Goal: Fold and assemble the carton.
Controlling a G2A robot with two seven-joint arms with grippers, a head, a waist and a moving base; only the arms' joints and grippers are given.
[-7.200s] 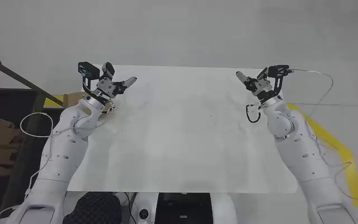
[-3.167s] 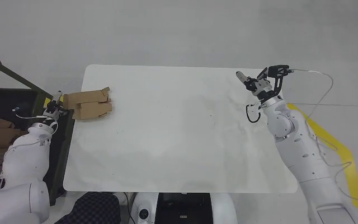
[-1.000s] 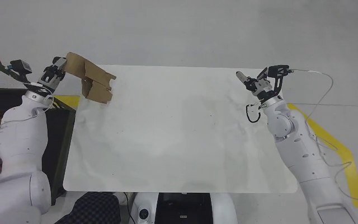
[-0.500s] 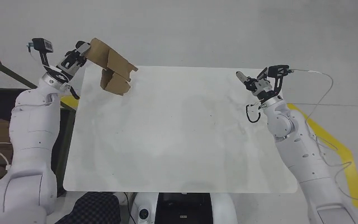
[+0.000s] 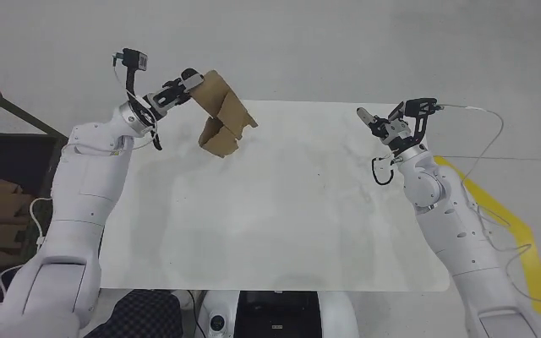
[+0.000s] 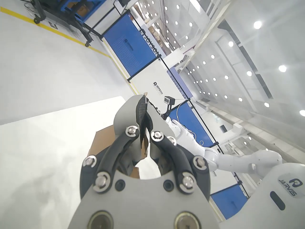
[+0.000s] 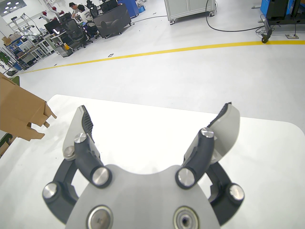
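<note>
A flat, unfolded brown carton (image 5: 221,117) hangs in the air over the far left part of the white table (image 5: 287,220), its flaps drooping down. My left gripper (image 5: 191,83) is shut on the carton's upper edge; in the left wrist view the cardboard (image 6: 102,139) shows below the closed left gripper (image 6: 144,110). My right gripper (image 5: 368,117) stands open and empty above the far right corner of the table. From the right wrist view the open right gripper (image 7: 155,117) faces across the table, with the carton (image 7: 21,114) far off.
A dark bin (image 5: 21,182) with more cardboard stands on the floor left of the table. A cable (image 5: 473,110) trails from the right arm past the table's far right corner. Yellow floor tape (image 5: 494,207) runs beside the right edge.
My left arm swung out to the bin at the left, took hold of the carton there, and has lifted it up and rightwards over the table. The right arm has stayed still.
</note>
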